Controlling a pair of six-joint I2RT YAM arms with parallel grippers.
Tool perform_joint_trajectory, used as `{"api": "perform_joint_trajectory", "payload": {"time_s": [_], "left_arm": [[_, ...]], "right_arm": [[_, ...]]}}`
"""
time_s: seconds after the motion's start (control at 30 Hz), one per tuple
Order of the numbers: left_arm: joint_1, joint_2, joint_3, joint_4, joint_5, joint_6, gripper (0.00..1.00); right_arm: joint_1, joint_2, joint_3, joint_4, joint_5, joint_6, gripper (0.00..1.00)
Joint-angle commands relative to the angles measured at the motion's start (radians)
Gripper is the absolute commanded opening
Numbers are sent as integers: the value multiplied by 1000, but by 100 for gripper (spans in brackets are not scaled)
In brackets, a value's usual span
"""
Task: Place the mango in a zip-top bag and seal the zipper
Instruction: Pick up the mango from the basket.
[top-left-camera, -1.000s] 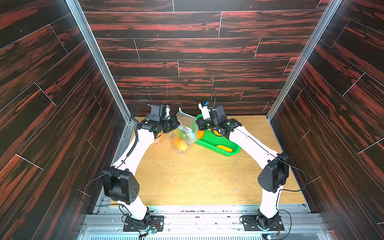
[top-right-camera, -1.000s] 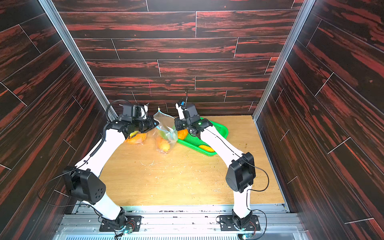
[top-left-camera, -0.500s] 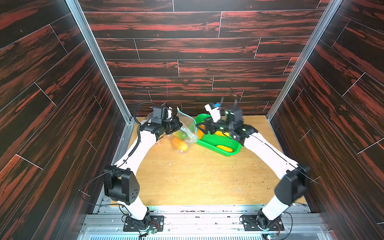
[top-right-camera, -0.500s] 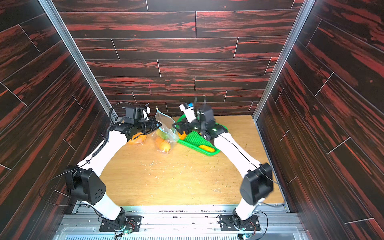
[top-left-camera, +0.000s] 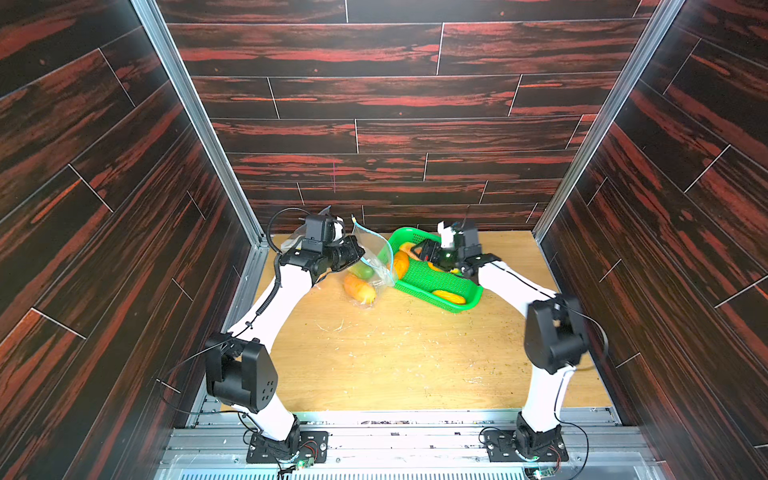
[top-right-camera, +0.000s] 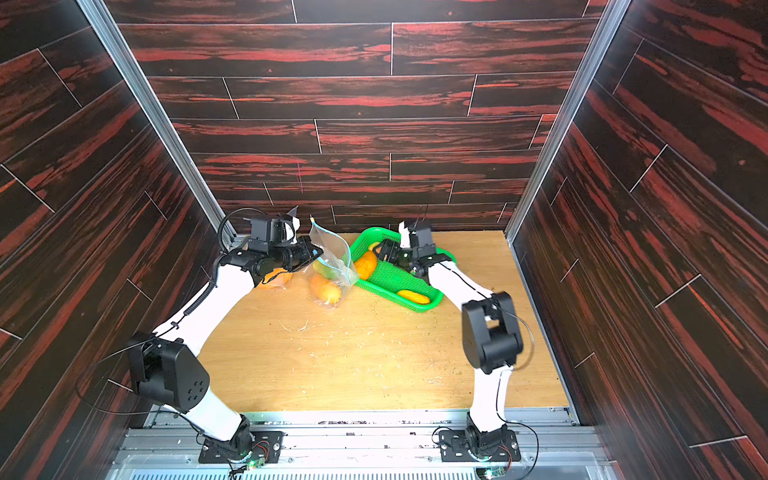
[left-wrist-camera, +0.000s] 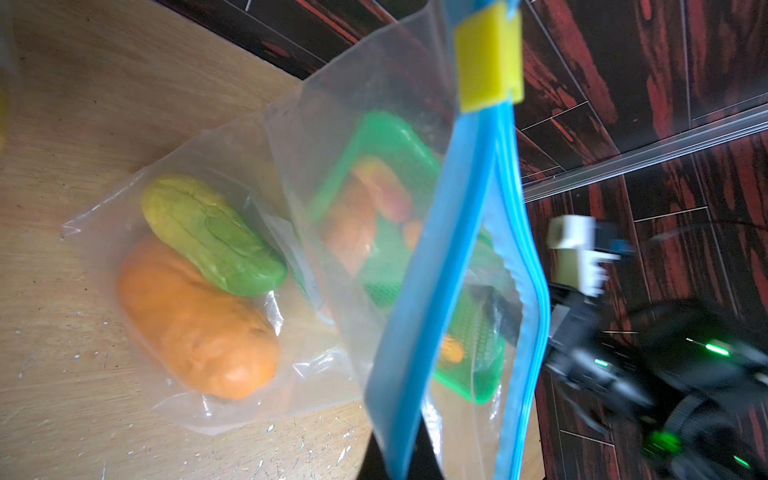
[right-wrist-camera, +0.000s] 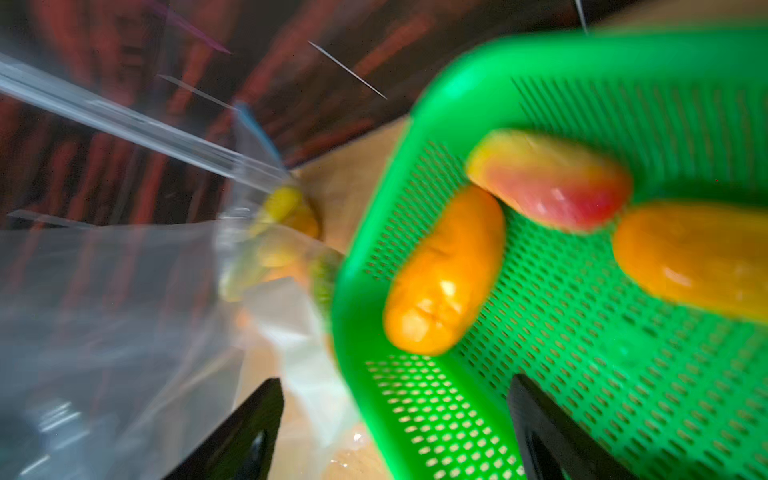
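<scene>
**STATUS: BAG HELD AT ZIPPER, RIGHT TOOL RELEASED OVER BASKET**

1. Table (top-left-camera: 395, 353): wooden surface that carries all items. Fine debris is scattered across its middle.

2. Basket (top-left-camera: 432, 282): green perforated plastic, at the far side of the table and right of centre. The right wrist view shows three mangoes inside: an orange basket mango (right-wrist-camera: 444, 274), a red-yellow mango (right-wrist-camera: 548, 178) touching it, and a second orange one (right-wrist-camera: 698, 257).

3. Zip-top bag (top-left-camera: 376, 257): clear plastic, just beside the left end of the basket. Its bottom rests on the table and its mouth is lifted. It contains two fruits lying against each other, an orange mango (left-wrist-camera: 195, 324) and a green mango (left-wrist-camera: 212, 237).

4. Left tool (top-left-camera: 353, 255): clenched on the blue zipper strip (left-wrist-camera: 436, 270) of the bag, holding that edge up.

5. Right tool (right-wrist-camera: 395, 380): released, with the jaws wide apart and nothing between them. It is positioned over the left end of the basket.

6. Slider (left-wrist-camera: 488, 58): yellow, at the end of the zipper strip far from the left tool. The two blue tracks stand apart along part of their length.
</scene>
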Motion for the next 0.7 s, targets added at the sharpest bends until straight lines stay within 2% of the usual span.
{"api": "perform_joint_trajectory", "payload": {"time_s": [0.0,0.3,0.4,0.67], "left_arm": [[-2,-46,-17,12,-2,-1,0],[-1,-42,-16,7,1,3,0],[-1,-37,-20,11,0,-9,0],[-1,-37,-18,4,4,-15,0]], "right_arm": [[7,72,75,-32,1,130,87],[20,287,232,-2,-64,202,87],[21,343,260,72,-134,256,87],[26,475,386,99,-125,325,86]]}}
